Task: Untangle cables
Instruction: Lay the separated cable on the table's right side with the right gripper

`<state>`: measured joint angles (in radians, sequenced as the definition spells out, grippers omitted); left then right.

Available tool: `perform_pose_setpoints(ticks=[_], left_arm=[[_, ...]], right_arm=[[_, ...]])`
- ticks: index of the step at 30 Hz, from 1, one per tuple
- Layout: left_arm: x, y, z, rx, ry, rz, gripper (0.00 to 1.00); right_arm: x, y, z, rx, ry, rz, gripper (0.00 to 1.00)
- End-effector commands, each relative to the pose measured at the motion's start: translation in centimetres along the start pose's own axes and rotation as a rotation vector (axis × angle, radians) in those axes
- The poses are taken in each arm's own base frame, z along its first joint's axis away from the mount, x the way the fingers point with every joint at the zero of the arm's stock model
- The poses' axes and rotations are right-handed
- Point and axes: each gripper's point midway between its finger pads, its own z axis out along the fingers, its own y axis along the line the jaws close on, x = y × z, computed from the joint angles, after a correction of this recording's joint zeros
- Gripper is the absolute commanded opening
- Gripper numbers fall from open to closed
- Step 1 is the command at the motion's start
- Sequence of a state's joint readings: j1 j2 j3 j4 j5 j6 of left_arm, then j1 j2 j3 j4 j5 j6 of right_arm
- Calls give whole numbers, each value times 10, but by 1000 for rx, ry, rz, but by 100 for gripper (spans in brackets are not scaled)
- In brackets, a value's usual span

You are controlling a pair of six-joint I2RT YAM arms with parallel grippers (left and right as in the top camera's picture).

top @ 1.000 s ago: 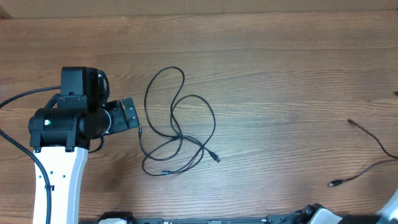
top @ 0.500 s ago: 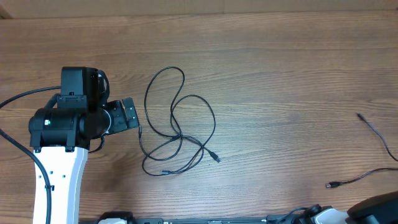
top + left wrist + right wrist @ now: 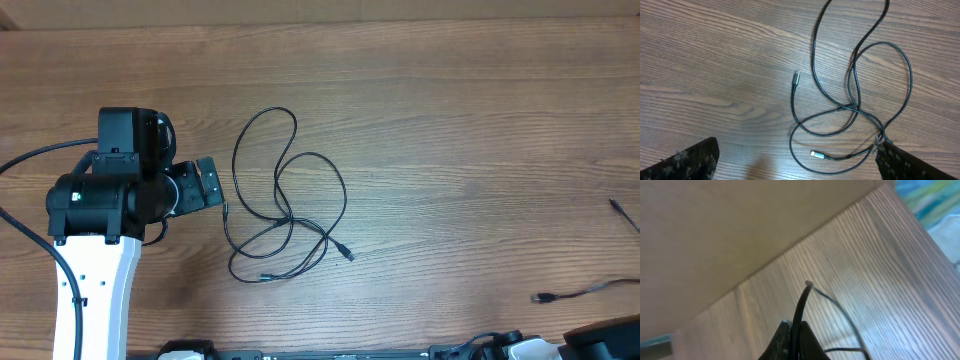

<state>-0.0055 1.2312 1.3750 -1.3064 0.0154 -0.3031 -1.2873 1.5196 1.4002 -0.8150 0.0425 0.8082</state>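
Note:
One black cable [image 3: 290, 205] lies in crossed loops in the middle of the table, its three plugs at the left and front of the loops. In the left wrist view the same cable [image 3: 855, 105] fills the upper right, with one silver plug [image 3: 796, 77] and another [image 3: 817, 155]. My left gripper [image 3: 208, 183] [image 3: 795, 167] is wide open just left of the loops and holds nothing; the cable runs close by its right finger [image 3: 907, 165]. A second cable [image 3: 575, 292] trails off the table's right edge. My right gripper [image 3: 792, 332] is shut on that cable [image 3: 801, 307], lifted above the table.
The wooden table [image 3: 450, 120] ends at a pale wall along the back. The left arm's white and black body [image 3: 95, 230] covers the left front. Part of the right arm [image 3: 605, 340] shows at the bottom right corner.
The right-hand cable has been dragged toward the right edge, its far end moving right. The right arm has come into the corner. The left arm and the looped cable have not moved.

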Motion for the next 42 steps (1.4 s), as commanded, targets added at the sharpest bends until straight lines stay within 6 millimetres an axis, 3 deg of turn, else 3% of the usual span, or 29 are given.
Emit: perform_pose_setpoints(ticks=[1,7,16,25,36,42], left_arm=[[-1,0,1,1,1,15,100],[-1,0,1,1,2,14,100],[-1,0,1,1,2,14,99],[-1,0,1,1,1,15,100],[-1,0,1,1,2,14,100],[-1,0,1,1,1,15,100]], right_arm=[[-6,7,0,-36,-21,6,4],[-25,24,-2,-109,-94,-22,4],[-22,23,-1,-102,-87,-74,4],[-2,0,5,-18,-9,-97,4],[49,-60,36,127,131,-115,4],[70,-77,40,163,206,-113,4]])
